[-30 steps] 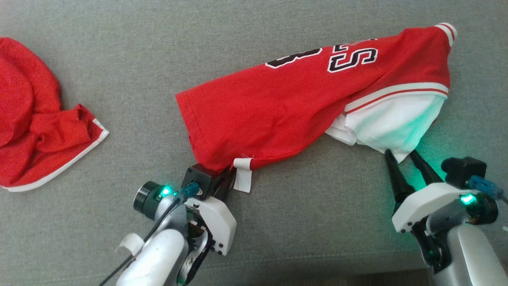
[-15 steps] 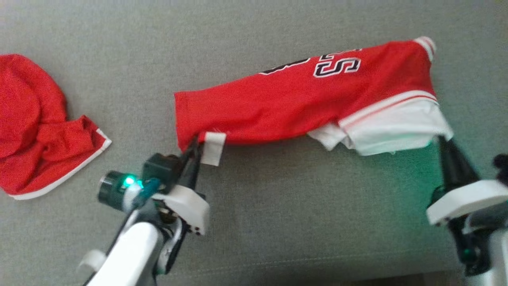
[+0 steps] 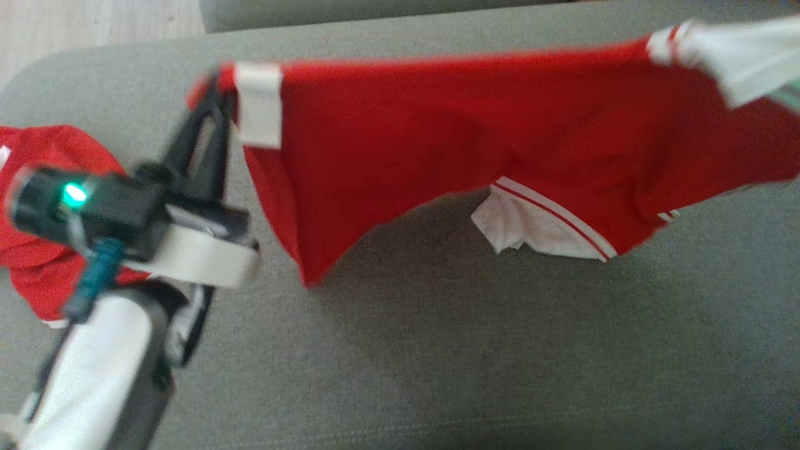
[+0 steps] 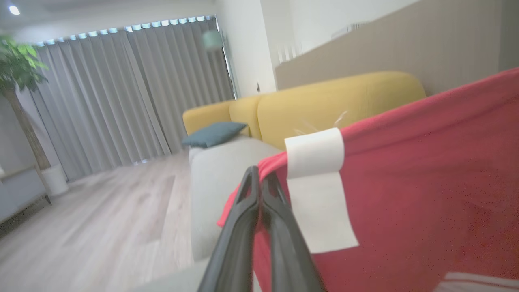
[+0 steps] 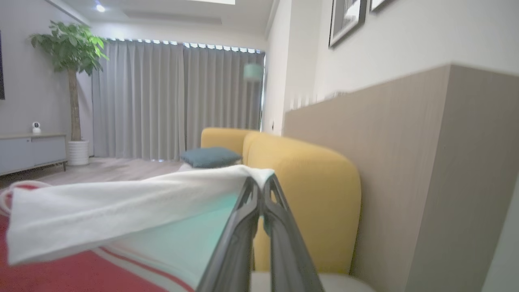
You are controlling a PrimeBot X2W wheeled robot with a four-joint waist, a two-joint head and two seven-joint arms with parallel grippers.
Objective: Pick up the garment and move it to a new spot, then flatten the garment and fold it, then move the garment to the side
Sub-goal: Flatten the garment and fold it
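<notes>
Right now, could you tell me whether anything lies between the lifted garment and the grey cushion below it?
Nothing visible does: open grey cushion lies directly beneath the hanging garment. A second red garment lies off to the left.

A bright living room with a yellow sofa (image 5: 308,186) and closed grey curtains (image 5: 178,101).
The pleated curtains hang from ceiling to floor, with a row of small lights along their top. A leafy tree (image 5: 71,52) in a white pot (image 5: 78,152) stands at their left, beside a low grey cabinet (image 5: 32,152). A teal cushion (image 5: 211,157) rests against the sofa's yellow back. A beige panelled half-wall (image 5: 385,142) runs behind the sofa, below a white wall with framed pictures (image 5: 348,18). The floor (image 4: 101,227) is pale wood planks; the near seat (image 3: 500,350) is grey woven upholstery.
</notes>
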